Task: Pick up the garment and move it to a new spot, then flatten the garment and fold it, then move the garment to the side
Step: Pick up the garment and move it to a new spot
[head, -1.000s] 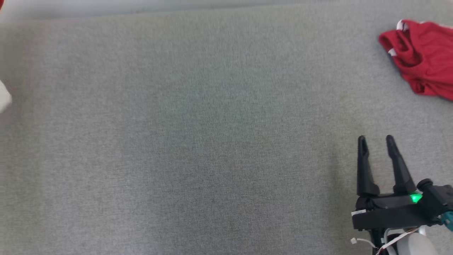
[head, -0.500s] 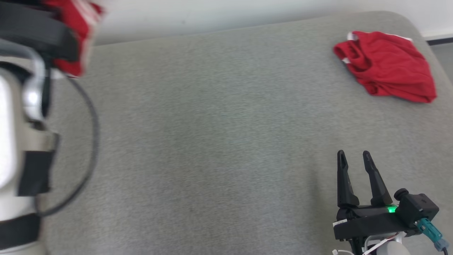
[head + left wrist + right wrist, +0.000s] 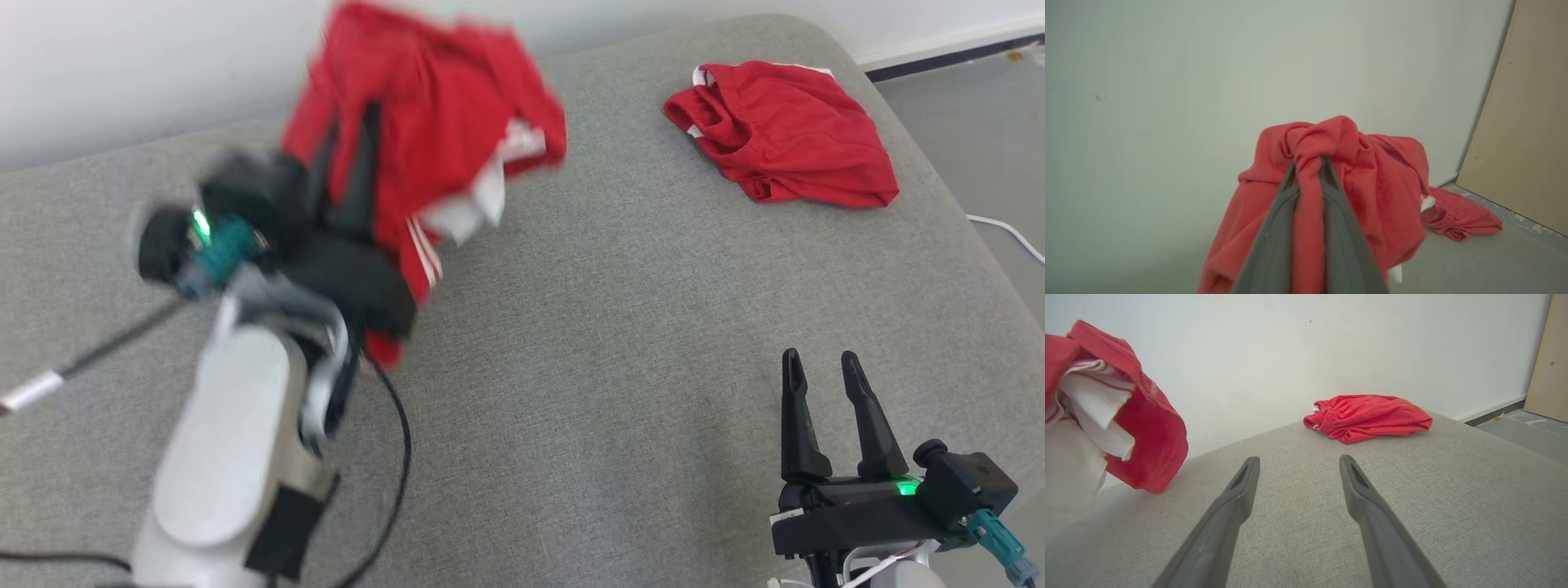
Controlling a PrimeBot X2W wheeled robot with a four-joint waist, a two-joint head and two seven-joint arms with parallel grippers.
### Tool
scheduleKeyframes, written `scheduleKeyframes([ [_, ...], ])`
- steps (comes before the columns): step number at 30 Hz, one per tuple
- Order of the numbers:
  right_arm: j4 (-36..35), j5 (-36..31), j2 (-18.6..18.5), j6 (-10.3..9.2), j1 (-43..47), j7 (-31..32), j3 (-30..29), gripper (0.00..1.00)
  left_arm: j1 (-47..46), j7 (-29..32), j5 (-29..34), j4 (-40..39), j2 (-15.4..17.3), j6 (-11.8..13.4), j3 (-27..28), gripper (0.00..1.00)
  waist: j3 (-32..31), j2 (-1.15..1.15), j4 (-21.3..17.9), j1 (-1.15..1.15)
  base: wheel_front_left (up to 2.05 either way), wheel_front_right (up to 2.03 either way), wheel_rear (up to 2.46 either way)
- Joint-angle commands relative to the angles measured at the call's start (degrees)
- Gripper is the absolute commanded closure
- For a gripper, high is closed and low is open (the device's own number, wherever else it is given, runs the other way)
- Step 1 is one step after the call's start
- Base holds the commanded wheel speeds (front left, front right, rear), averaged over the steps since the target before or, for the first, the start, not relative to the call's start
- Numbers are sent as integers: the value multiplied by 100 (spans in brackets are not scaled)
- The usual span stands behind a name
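While the left tool (image 3: pixel 1308 168) is clamped on a bunched fold of the red garment (image 3: pixel 441 90), the cloth hangs lifted off the grey fabric-covered bench (image 3: pixel 588 384), above its far left part in the head view. In the left wrist view a strip of red fabric is pinched between the two dark fingers, wads up just past their tips and drapes down on both sides of them. White lining and thin white stripes show along the garment's lower edge. The left arm's pale forearm (image 3: pixel 229 433) and the held cloth are blurred in the head view, and a black cable (image 3: pixel 402 457) loops beside the forearm. The right tool (image 3: pixel 820 363) sits at the near right of the bench with its fingers apart and nothing between them, pointing toward the far edge; it is held clear of the fabric. A second red garment (image 3: pixel 792 131) lies crumpled on the bench's far right corner, white trim at its waistband, well apart from both tools. A pale wall (image 3: pixel 1290 343) stands behind the bench, a tan board (image 3: pixel 1527 122) leans at the right, and a white cord (image 3: pixel 1008 233) lies on the grey floor (image 3: pixel 963 114) beyond the corner.
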Motion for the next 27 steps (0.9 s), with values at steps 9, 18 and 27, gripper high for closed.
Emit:
scheduleKeyframes([
  [9, -8, -64, 74, -16, -78, -23, 116, 0, 1227, -441, -134, 1095, -196, -108, -570, 100, 92, 0, 144, 1, 0, 0, 0],
  [18, -31, -113, -32, -16, 17, -24, 110, 0, 1190, -1102, -153, 1240, -299, -114, -942, 0, -205, 0, 524, 1, 0, 0, 0],
  [27, -169, -213, -194, -16, 293, -8, -35, 0, 1758, -1582, -281, 675, 168, 209, -358, 0, -796, 0, 1296, 1, 0, 0, 0],
])
